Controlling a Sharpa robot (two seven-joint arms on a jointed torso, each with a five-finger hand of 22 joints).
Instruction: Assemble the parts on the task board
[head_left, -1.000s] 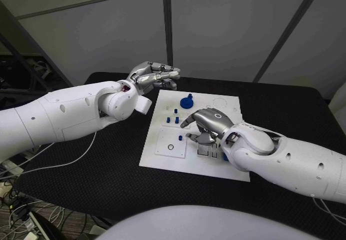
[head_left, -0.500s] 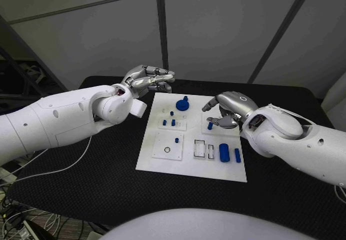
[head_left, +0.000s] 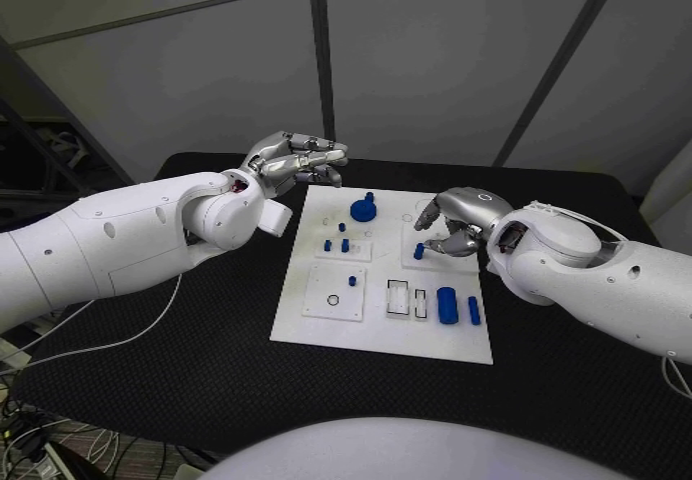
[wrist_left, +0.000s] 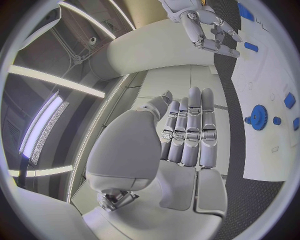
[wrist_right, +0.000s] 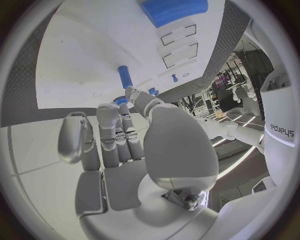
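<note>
Evidently small rigid plastic: short blue peg (head_left: 420, 252) standing upright on task board (head_left: 332, 328), right of blue gear (head_left: 365, 209). Likely light, stiff, smooth, so prone to slip; best pinched by its sides near top. Right hand (head_left: 451, 224) just beside peg, fingers curled, apparently gripping nothing. Left hand (head_left: 296, 158) off board's far corner, fingers curled in, empty. Larger blue cylinders (head_left: 447, 305) near board's near edge, clear of approach.

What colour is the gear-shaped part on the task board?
Blue; the gear-shaped part on the task board shows best in the left wrist view.
</note>
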